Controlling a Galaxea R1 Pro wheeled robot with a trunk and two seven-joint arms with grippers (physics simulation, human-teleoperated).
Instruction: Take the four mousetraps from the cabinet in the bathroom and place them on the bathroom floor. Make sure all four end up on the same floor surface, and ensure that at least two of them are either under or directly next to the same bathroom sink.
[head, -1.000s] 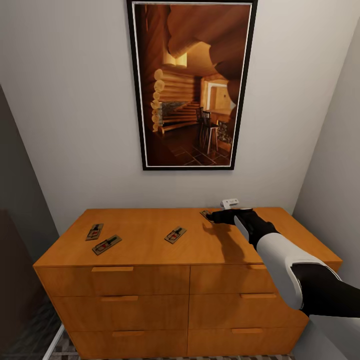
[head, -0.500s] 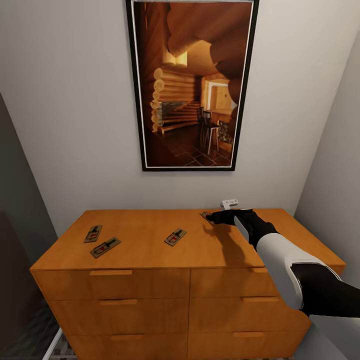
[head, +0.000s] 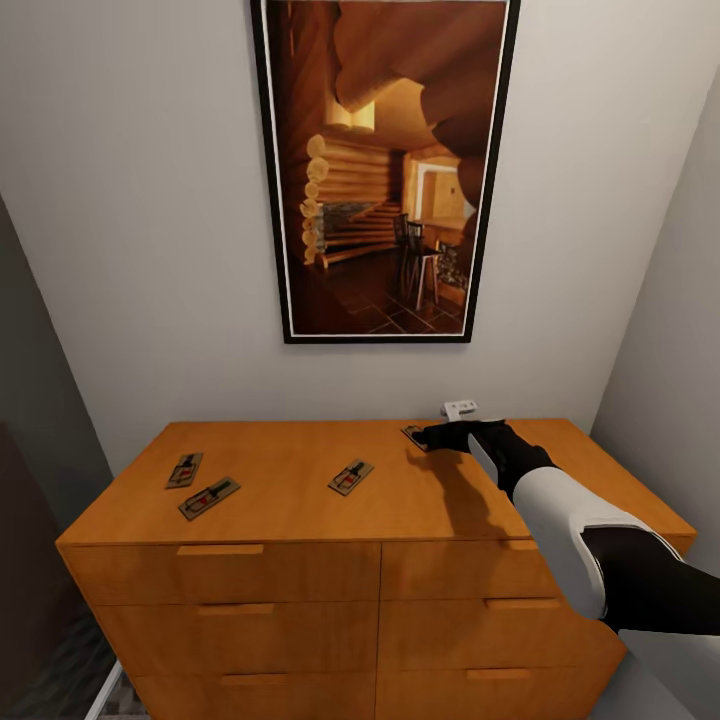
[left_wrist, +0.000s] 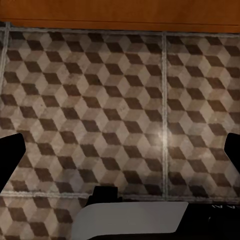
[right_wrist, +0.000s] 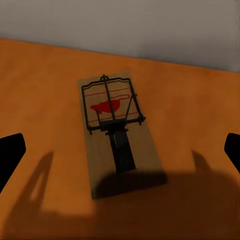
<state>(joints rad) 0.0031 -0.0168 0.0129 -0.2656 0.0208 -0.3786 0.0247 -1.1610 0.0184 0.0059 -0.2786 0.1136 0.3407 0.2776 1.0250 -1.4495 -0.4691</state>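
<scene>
Hovering over the rearmost mousetrap (right_wrist: 117, 132) on the cabinet (head: 300, 500), right gripper (right_wrist: 120, 150) spread wide; thin, flat board, likely skidding toward the wall under off-centre finger closure.

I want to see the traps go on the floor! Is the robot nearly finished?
Not nearly. Nothing is done: all four mousetraps lie on the cabinet, one, two, three. In hand: the right end effector, open, hangs over the fourth. Left: carrying all four to the tiled floor, two by the sink.
</scene>
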